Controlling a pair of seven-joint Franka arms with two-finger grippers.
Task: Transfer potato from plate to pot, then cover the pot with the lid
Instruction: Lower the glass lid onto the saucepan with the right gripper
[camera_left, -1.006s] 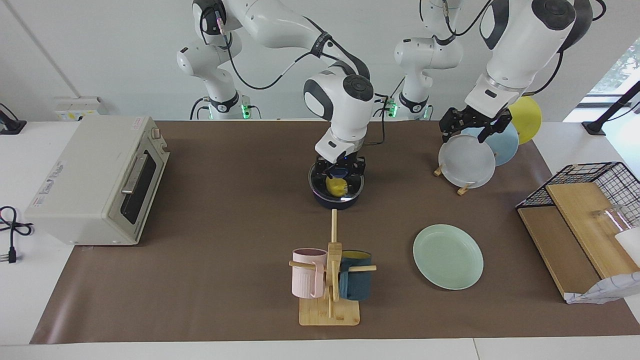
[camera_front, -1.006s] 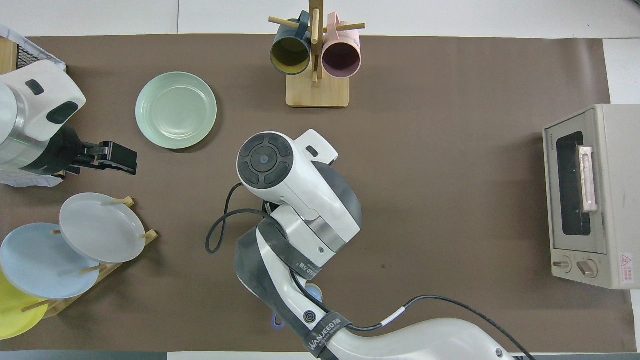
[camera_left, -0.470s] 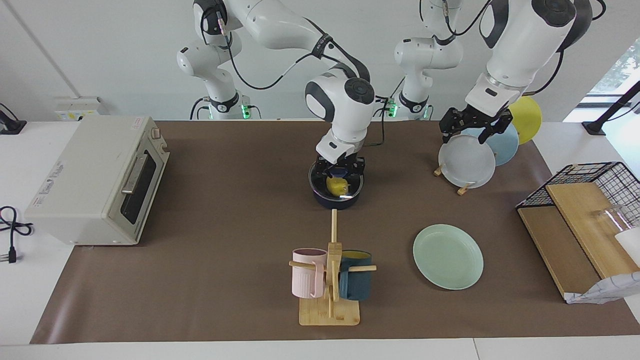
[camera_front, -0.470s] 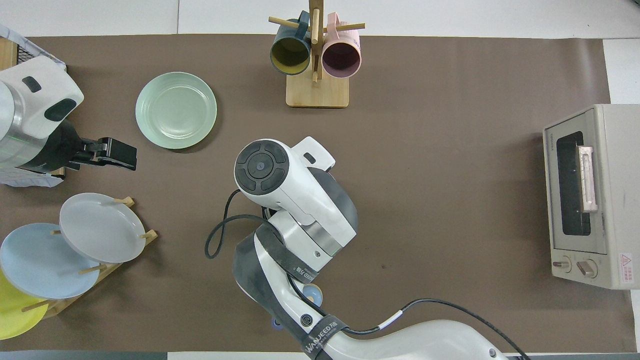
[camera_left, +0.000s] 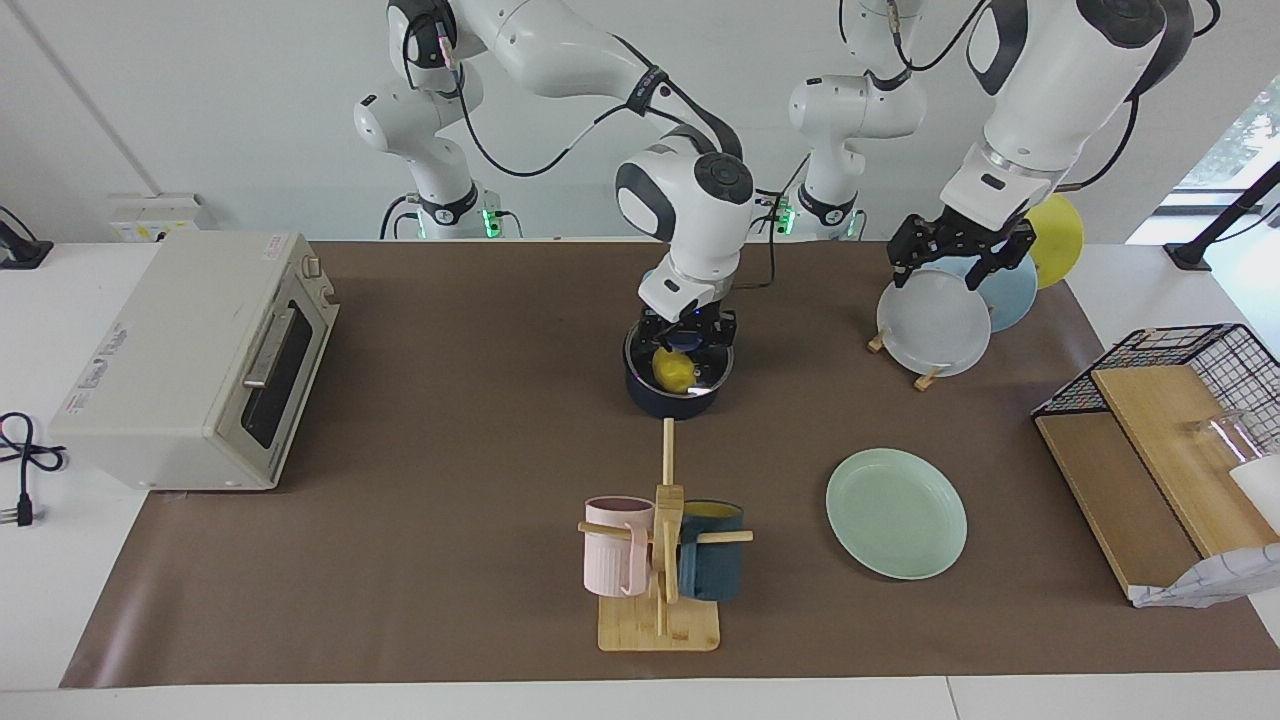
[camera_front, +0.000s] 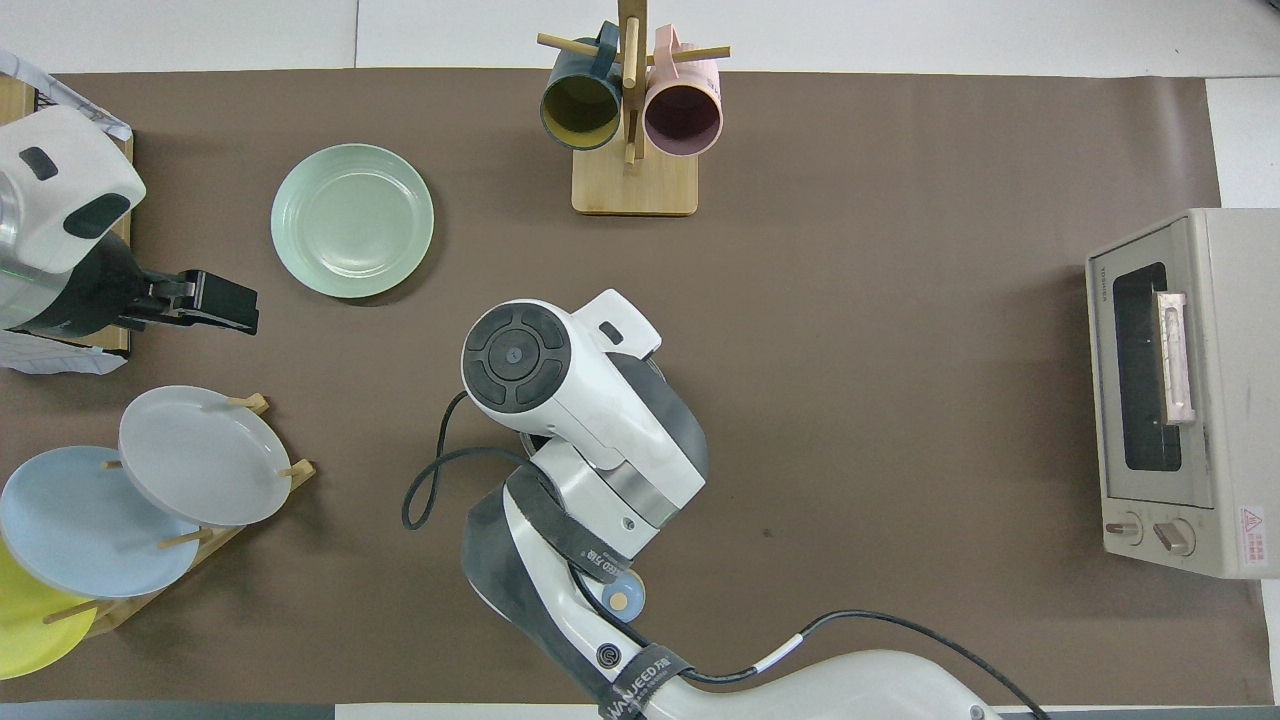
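The navy pot (camera_left: 677, 402) stands mid-table with the yellow potato (camera_left: 673, 369) inside it, seen through the clear glass lid (camera_left: 712, 372). My right gripper (camera_left: 688, 337) is straight above the pot, shut on the lid's blue knob, and holds the lid level at the pot's rim. I cannot tell whether the lid rests on the rim. In the overhead view the right arm hides the pot, lid and potato. The mint-green plate (camera_left: 896, 513) (camera_front: 352, 220) lies empty toward the left arm's end. My left gripper (camera_left: 962, 255) (camera_front: 228, 304) waits open between the plate rack and the mint-green plate.
A toaster oven (camera_left: 190, 360) (camera_front: 1180, 390) stands at the right arm's end. A mug rack (camera_left: 660, 560) (camera_front: 632, 130) stands farther from the robots than the pot. A plate rack (camera_left: 935, 320) (camera_front: 150, 490) and a wire basket with wooden boards (camera_left: 1160, 420) stand at the left arm's end.
My right gripper has shifted the lid slightly toward the robots. My left gripper has drifted a little toward its own end of the table.
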